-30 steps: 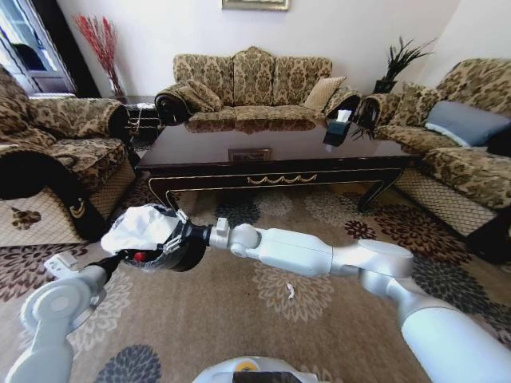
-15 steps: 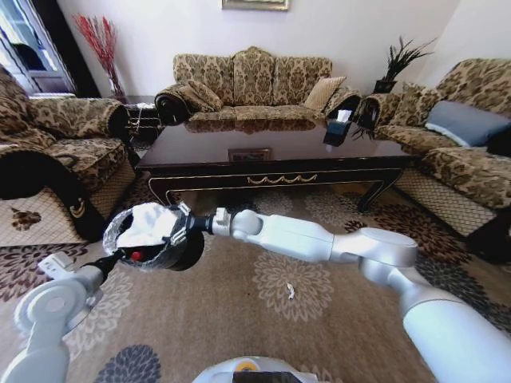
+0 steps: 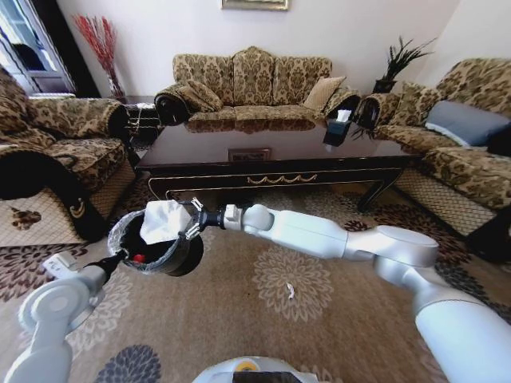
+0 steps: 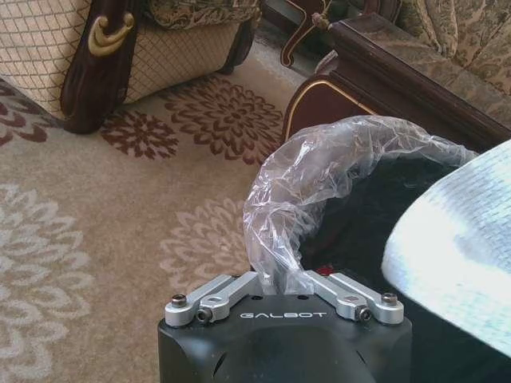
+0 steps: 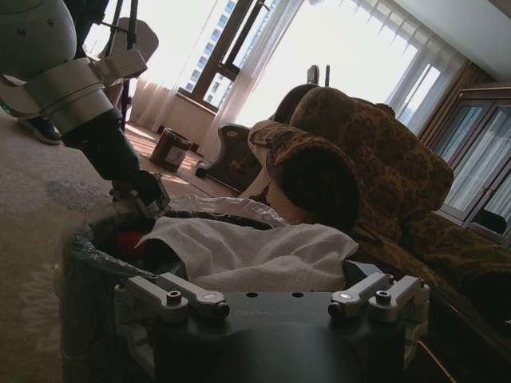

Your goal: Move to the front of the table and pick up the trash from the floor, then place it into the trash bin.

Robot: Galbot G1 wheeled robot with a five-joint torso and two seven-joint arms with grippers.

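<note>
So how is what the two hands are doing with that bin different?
The left hand is clamped on the trash bin at its plastic-lined rim, holding it off the floor. The right hand reaches across from the other side, over the bin's mouth, open above a white crumpled wrapper rather than on the bin. The left hand comes from below, the right on a long outstretched arm. Both meet at the bin.

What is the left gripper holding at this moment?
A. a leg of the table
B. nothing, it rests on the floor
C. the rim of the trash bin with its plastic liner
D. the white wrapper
C: the left gripper is closed on the trash bin rim and its clear liner.
</note>
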